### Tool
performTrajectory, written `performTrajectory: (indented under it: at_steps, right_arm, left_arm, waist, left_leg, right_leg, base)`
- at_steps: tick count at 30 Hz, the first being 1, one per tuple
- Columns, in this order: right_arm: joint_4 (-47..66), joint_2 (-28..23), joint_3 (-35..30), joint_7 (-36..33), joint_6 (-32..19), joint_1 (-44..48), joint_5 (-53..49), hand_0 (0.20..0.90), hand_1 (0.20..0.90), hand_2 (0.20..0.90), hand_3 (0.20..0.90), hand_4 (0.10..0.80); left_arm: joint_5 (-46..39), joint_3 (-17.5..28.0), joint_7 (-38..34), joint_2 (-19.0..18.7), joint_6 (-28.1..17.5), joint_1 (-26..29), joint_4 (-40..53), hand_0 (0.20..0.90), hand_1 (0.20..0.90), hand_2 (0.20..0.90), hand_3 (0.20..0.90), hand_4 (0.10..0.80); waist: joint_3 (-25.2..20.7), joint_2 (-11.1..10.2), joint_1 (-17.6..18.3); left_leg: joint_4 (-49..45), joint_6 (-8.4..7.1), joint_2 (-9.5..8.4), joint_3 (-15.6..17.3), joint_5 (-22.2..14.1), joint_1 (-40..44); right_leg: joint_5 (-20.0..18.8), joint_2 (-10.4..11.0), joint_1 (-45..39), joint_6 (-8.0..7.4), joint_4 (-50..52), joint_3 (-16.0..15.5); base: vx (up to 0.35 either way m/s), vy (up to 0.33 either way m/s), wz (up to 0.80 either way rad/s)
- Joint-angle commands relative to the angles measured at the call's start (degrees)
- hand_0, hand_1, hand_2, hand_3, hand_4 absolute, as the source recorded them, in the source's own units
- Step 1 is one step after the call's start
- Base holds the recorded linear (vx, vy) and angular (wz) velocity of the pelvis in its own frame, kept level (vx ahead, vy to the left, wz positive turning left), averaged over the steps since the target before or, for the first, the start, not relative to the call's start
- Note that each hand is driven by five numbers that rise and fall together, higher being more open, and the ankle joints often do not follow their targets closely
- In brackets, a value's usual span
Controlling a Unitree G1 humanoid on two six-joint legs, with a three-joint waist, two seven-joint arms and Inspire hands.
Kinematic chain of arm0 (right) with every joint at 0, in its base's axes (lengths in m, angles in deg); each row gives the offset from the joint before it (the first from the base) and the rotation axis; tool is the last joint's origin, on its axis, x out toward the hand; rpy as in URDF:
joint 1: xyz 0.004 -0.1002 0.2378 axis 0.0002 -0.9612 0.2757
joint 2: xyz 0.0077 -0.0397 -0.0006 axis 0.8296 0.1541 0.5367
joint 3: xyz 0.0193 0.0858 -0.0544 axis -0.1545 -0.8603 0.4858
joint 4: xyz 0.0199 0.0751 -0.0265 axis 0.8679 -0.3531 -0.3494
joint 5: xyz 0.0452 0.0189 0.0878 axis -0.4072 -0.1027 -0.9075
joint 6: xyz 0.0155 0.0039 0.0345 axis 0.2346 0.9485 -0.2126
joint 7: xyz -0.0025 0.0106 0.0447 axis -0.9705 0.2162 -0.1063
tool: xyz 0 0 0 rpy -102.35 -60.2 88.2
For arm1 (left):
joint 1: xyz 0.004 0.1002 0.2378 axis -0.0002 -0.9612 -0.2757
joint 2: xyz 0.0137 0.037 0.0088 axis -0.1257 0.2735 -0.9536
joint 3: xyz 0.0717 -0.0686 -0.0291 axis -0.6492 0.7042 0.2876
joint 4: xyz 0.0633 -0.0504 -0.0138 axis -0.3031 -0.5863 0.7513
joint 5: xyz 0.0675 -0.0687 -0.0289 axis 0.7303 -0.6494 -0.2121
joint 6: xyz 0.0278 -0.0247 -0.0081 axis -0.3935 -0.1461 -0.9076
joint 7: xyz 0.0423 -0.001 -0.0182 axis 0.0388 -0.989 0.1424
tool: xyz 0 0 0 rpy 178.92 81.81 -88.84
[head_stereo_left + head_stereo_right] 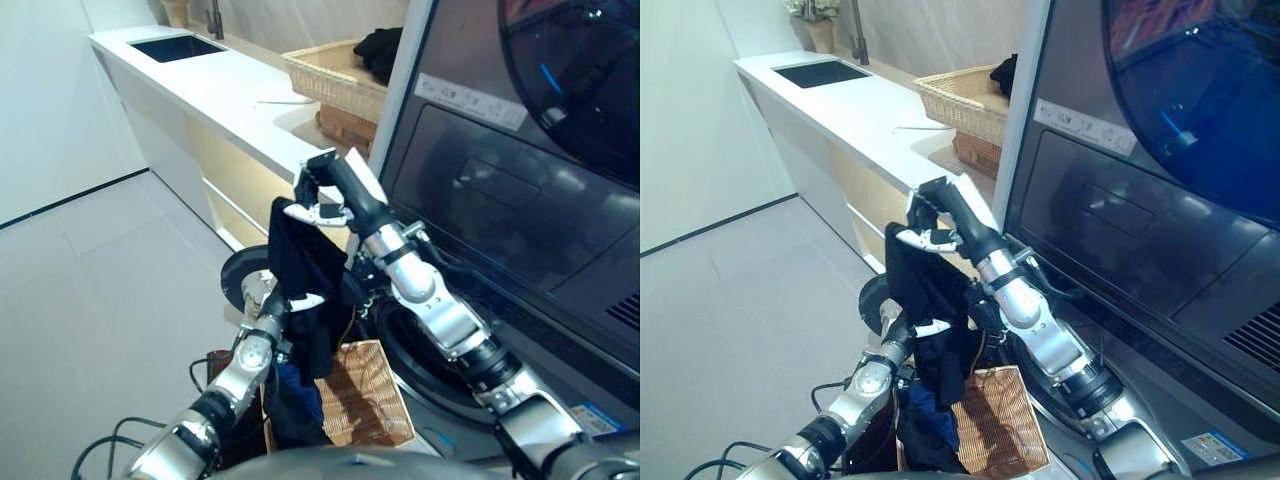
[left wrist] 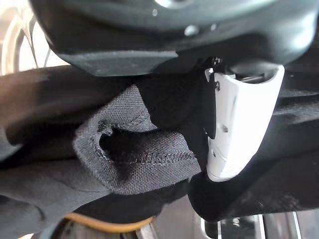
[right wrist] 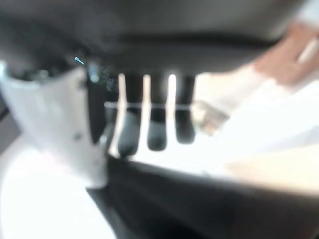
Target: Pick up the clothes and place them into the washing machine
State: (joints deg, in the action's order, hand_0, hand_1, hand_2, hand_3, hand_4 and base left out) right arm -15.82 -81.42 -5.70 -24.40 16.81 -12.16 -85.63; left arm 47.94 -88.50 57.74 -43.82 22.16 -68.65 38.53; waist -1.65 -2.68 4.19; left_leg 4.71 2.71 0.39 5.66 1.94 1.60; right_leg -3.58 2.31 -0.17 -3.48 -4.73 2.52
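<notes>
Hanging in the middle of the frame, the black cloth (image 1: 305, 270) is held up high so it can go into the washing machine (image 1: 520, 210) at the right. The right hand (image 1: 335, 185) pinches its top edge. The left hand (image 1: 268, 300) grips it lower down — its white thumb presses the cloth. A brown basket (image 1: 365, 395) waits below.

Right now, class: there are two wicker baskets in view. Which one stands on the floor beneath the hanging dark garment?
The brown wicker basket by the washing machine's base; the paler wicker basket sits up on the white counter.
</notes>
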Motion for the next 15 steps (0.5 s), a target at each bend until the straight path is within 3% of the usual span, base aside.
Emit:
performTrajectory:
  at_steps: [1, 15]
  right_arm:
    - [4.0, 3.2, -9.6, -4.7, -5.9, 2.5, -2.5, 0.200, 0.200, 0.200, 0.200, 0.300]
    - [2.5, 2.4, -22.4, -8.2, -5.8, -10.2, 2.3, 0.200, 0.200, 0.200, 0.200, 0.300]
  left_arm:
    - [2.4, 2.9, -0.7, 0.6, -4.2, 8.4, -4.0, 0.200, 0.200, 0.200, 0.200, 0.300]
    - [3.7, 12.4, -2.2, -5.9, -5.0, 7.2, -3.0, 0.200, 0.200, 0.200, 0.200, 0.300]
  waist:
    - [-5.6, 0.2, -0.6]
    - [-5.6, 1.8, 0.5]
  left_leg:
    - [0.2, -2.37, -1.36, 1.8, -4.6, 2.1]
    - [0.3, -2.44, -1.50, 1.8, -4.8, 2.1]
  right_leg:
    - [1.4, -0.9, 1.0, -0.55, 2.2, -1.2]
    - [1.5, -0.9, 1.2, -0.57, 2.2, -1.3]
  base:
    - [0.000, 0.000, 0.00]
    - [0.000, 0.000, 0.00]
